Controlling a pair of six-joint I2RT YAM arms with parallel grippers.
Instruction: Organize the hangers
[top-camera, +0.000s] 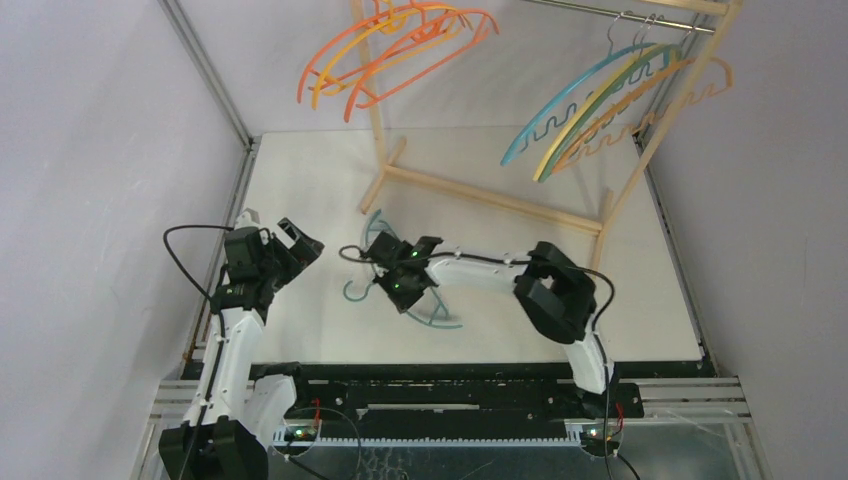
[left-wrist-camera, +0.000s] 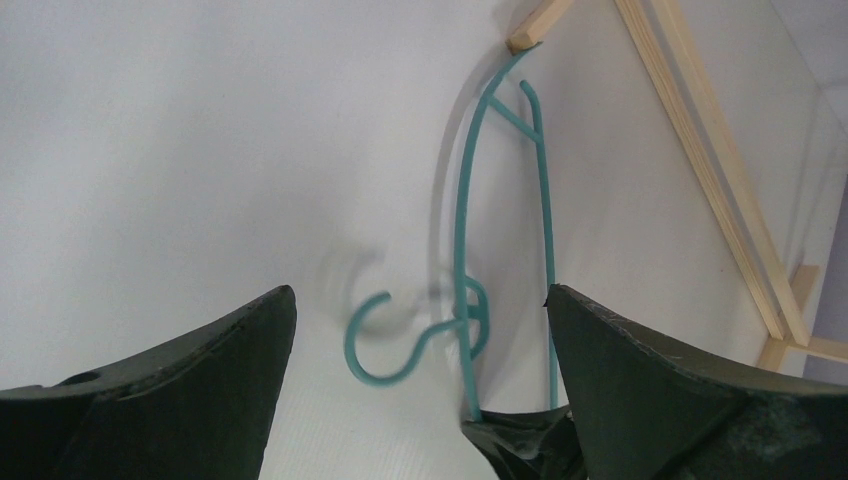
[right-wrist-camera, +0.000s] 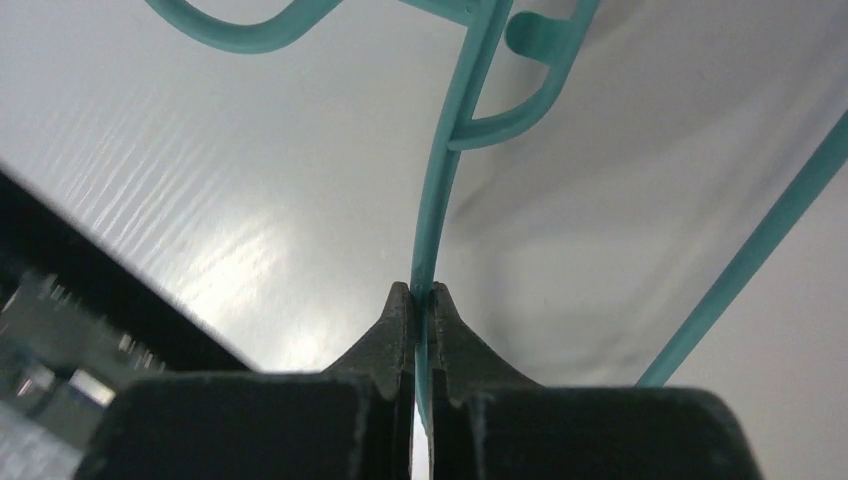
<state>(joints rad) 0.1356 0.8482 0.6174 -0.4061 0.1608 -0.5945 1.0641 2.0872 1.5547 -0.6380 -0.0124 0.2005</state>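
One teal hanger lies on the white table, its hook pointing toward the left arm. My right gripper is shut on the thin arm of this teal hanger just beside the hook; in the top view the right gripper is at the table's middle. My left gripper is open, a little left of the hanger, with nothing between its fingers. Orange and yellow hangers hang at the rack's left end. Teal, yellow and orange hangers hang at its right end.
The pale wooden rack frame stands across the back of the table, its foot close to the far tip of the lying hanger. A metal rod runs along its top. Grey walls close in both sides.
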